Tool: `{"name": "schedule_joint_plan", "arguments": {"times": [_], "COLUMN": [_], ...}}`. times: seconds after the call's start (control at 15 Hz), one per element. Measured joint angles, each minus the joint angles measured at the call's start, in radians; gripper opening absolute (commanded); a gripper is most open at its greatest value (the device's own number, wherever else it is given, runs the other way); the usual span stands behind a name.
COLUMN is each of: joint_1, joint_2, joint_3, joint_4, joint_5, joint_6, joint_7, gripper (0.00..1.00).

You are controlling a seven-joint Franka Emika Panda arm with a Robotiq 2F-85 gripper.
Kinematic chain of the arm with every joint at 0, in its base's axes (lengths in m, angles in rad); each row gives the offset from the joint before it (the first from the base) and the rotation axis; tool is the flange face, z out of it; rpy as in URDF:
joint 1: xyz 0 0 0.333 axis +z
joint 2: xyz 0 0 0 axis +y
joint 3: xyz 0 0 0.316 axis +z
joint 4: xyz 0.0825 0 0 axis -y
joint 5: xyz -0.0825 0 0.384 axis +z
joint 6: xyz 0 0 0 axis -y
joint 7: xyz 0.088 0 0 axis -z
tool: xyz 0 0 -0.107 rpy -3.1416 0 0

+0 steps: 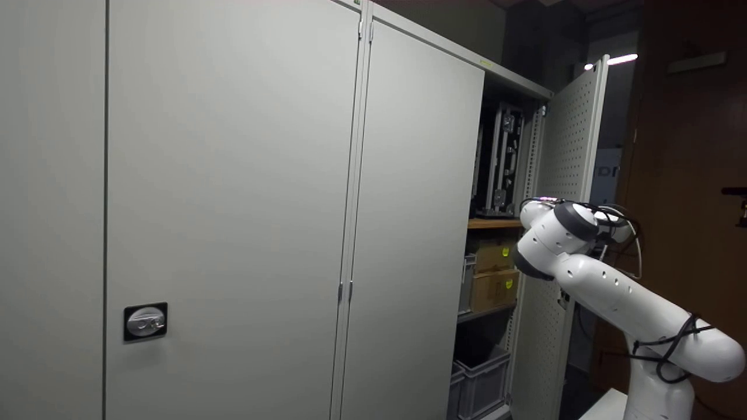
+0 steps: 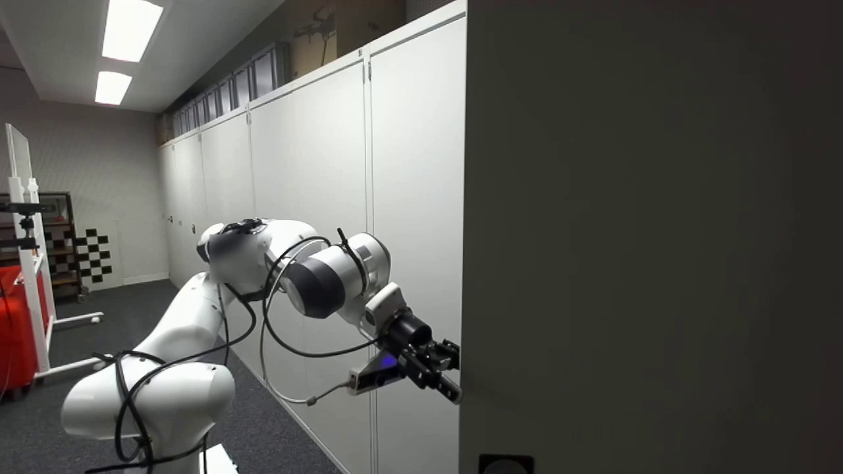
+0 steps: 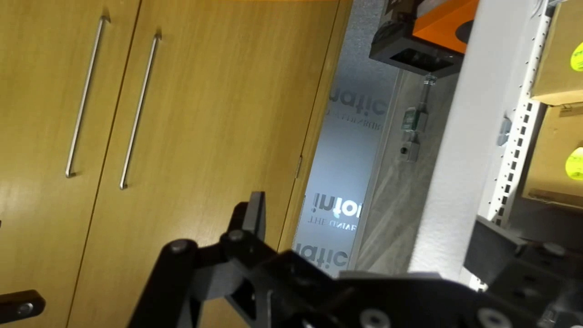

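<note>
My gripper [image 3: 371, 232] stands open in the wrist view, its two fingers wide apart and nothing clasped. Between them, nearer the right-hand finger [image 3: 489, 250], runs the pale edge of an open cabinet door [image 3: 460, 159]; whether anything touches it I cannot tell. In an exterior view the gripper [image 2: 453, 372] reaches to the edge of that door [image 2: 652, 230], whose broad outer face is dark, with a black-framed handle [image 2: 506, 465] low down. The door's perforated inner side [image 1: 569, 134] shows in an exterior view, where the arm mostly hides the gripper.
Inside the cabinet are cardboard boxes [image 1: 493, 291] with yellow stickers, a wooden shelf [image 1: 490, 224] and grey crates [image 1: 484, 382]. A shut grey door [image 1: 414, 221] adjoins the opening. Wooden doors [image 3: 218, 114] and a lettered glass panel [image 3: 341, 173] stand beyond the gripper.
</note>
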Motion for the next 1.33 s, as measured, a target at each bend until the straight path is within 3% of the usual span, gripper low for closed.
{"name": "schedule_joint_plan", "arguments": {"times": [0.6, 1.33], "joint_1": [-0.148, -0.333], "joint_2": [-0.006, -0.012], "joint_3": [0.042, 0.142], "joint_4": [0.005, 0.053], "joint_5": [0.000, 0.002], "joint_6": [0.000, 0.000], "joint_7": [0.000, 0.000], "gripper": [1.00, 1.00]}}
